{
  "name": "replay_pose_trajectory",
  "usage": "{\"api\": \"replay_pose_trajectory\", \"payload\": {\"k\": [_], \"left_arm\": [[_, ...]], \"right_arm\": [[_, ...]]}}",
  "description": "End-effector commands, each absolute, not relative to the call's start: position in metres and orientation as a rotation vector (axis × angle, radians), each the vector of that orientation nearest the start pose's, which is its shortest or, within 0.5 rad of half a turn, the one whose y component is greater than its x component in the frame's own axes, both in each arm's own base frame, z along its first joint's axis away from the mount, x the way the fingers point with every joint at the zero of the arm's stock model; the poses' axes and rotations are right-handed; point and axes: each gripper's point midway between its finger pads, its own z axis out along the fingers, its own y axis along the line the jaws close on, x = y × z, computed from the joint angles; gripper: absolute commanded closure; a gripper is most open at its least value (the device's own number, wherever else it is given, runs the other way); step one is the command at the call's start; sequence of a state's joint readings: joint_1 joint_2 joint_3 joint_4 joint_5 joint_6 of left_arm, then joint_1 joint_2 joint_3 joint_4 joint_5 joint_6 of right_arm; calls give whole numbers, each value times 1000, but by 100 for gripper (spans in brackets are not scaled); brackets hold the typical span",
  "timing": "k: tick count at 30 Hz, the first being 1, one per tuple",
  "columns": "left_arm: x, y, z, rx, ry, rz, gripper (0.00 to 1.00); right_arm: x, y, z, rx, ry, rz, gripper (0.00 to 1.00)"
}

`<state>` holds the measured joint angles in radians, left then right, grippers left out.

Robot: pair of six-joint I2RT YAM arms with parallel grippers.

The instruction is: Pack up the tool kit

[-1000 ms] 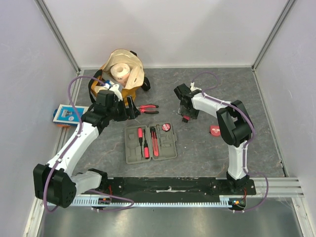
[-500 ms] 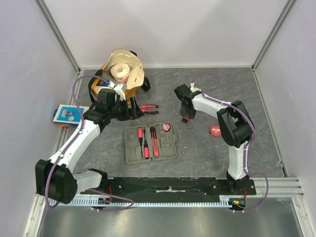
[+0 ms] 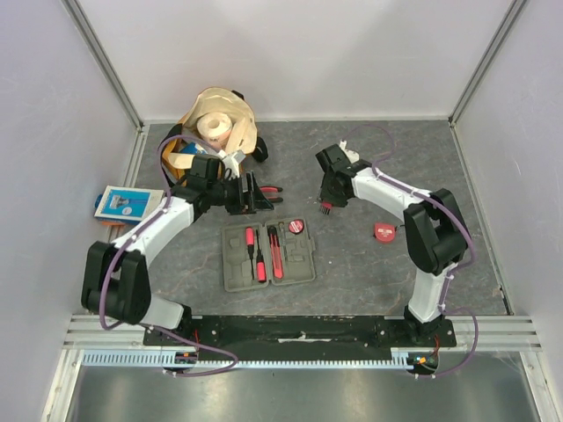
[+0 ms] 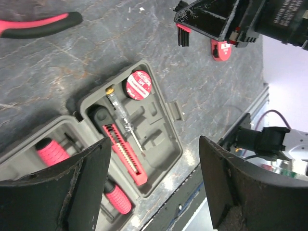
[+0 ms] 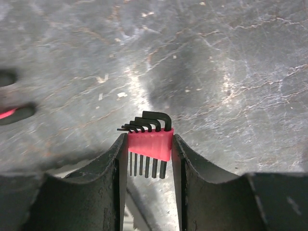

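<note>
The grey case [image 3: 303, 264] lies open mid-table; it also shows in the left wrist view [image 4: 161, 113]. It holds red-handled screwdrivers [image 3: 250, 239], a red knife [image 4: 126, 155] and a round red tape measure [image 3: 296, 227]. Red-and-black pliers [image 3: 273, 189] lie on the table just beyond the case, and one handle shows in the left wrist view [image 4: 38, 25]. My left gripper [image 3: 252, 195] is open and empty, held above the pliers and the case's far edge. My right gripper [image 3: 326, 200] is shut on a red holder of black hex keys [image 5: 148, 142] and holds it above the table, right of the case.
A tan-and-yellow bag with a paper roll [image 3: 218, 127] stands at the back left. A blue-and-white packet [image 3: 123, 204] lies at the left wall. A small red object [image 3: 384, 231] lies right of the case. Walls close three sides.
My left arm has swung right and forward, bringing its open gripper over the pliers. My right gripper has shifted slightly and closed on the hex keys.
</note>
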<state>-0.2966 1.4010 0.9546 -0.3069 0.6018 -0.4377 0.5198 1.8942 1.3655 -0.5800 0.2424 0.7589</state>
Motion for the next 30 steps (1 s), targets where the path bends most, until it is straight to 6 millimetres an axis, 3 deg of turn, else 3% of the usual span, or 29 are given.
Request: {"api": "replay_pose_trajectory", "payload": {"k": [1,7,11,16,24,30], "left_arm": [[312,-243,179,220,2319,-1270,21],[322,-272,194,208,2284,-1408,26],[331,-286,193,125,2274,-1449,32],[333,-299,189,169,2286,-1462,35],[336,-298,189,158,2286,-1390,36],[343,-293,192,116,2268,-1334,53]], "right_arm": [[393,232,112,305,2502,339,61],[389,272,159,210,2431,529,61],[388,292,183,204,2392,637,61],[387,309,207,199,2360,746,61],[382,319,221,204,2348,831,60],[379,322,225,201,2353,866,60]]}}
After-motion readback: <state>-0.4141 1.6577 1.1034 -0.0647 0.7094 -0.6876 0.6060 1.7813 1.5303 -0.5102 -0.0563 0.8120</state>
